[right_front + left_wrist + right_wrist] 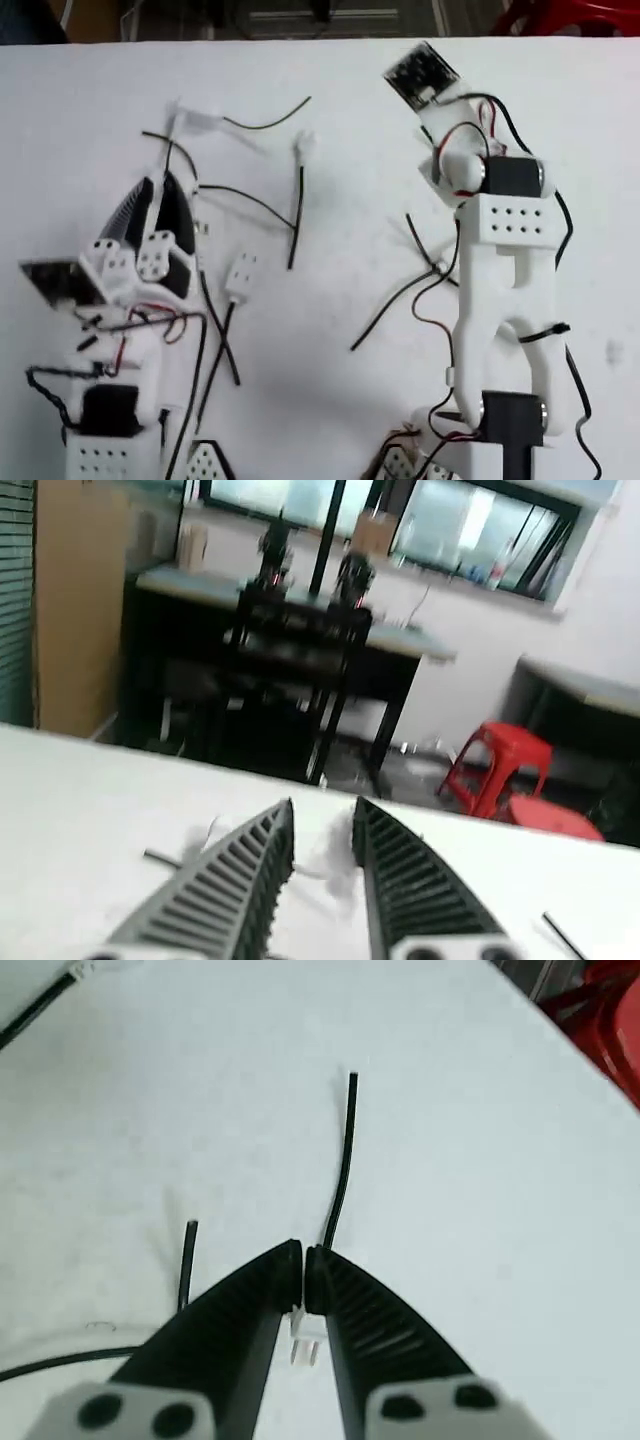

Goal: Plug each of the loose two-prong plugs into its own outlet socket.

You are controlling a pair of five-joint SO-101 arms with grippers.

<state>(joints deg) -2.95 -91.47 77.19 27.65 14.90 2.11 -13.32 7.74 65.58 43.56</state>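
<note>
Right end effector (303, 1260) is pressed together beside the white plug (305, 1345), left end effector (322, 825) spread; best grip its body squarely.

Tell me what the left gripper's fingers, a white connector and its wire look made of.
Left gripper fingers: dark matte plastic, ribbed faces, probably printed. White connector: opaque moulded plastic, by its blocky shape. Its wire: black flexible sheath, likely rubbery insulation.

Left gripper (158, 183) at 8 o'clock, fingers (240, 890) slightly parted, pointing 12. Right gripper (303, 1258) fingertips pressed together; right arm (500, 290) stretched toward 12.
</note>
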